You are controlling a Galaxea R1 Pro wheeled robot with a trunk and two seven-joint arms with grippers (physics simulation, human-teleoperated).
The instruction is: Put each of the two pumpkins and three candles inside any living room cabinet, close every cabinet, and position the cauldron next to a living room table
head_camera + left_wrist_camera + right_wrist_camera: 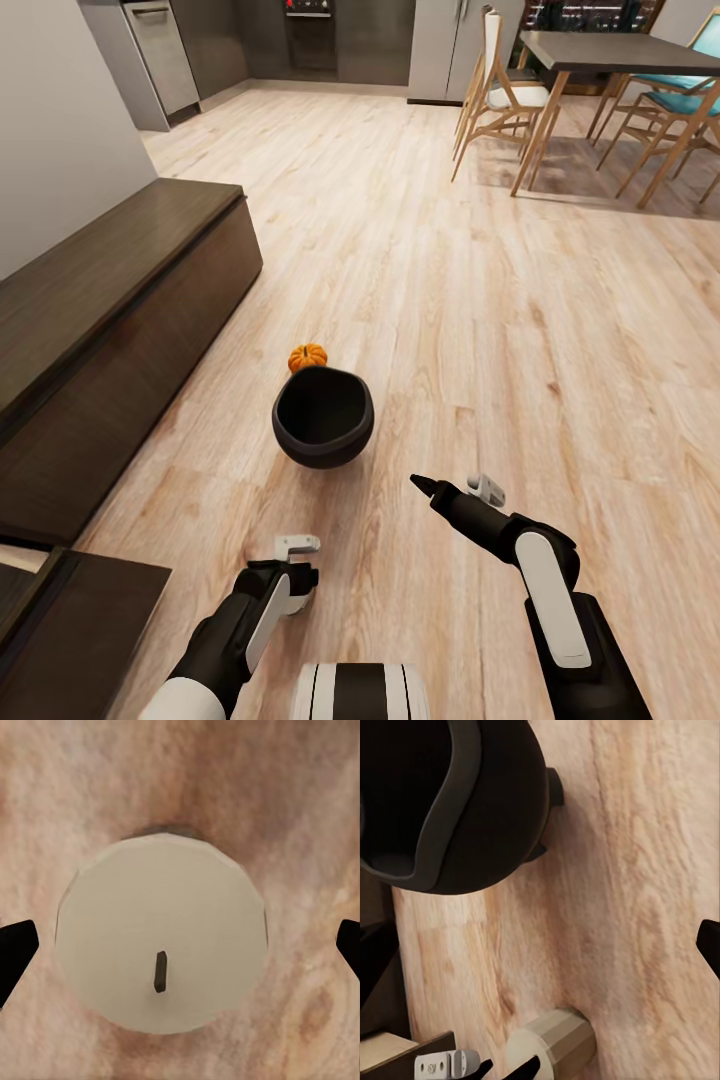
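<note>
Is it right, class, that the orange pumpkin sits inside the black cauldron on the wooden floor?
Not quite. The head view shows the pumpkin on the floor just behind the cauldron, not inside it. The cauldron is indeed black and stands on the wooden floor.

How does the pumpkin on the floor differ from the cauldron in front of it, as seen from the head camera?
The pumpkin is orange and ribbed; the cauldron is plain black. The pumpkin is much smaller than the cauldron. The pumpkin is a closed, solid shape, while the cauldron has a wide open mouth that shows a dark interior. The pumpkin lies farther from the robot, partly hidden behind the cauldron's rim. Both are rounded and sit on the wooden floor near the dark cabinet.
</note>
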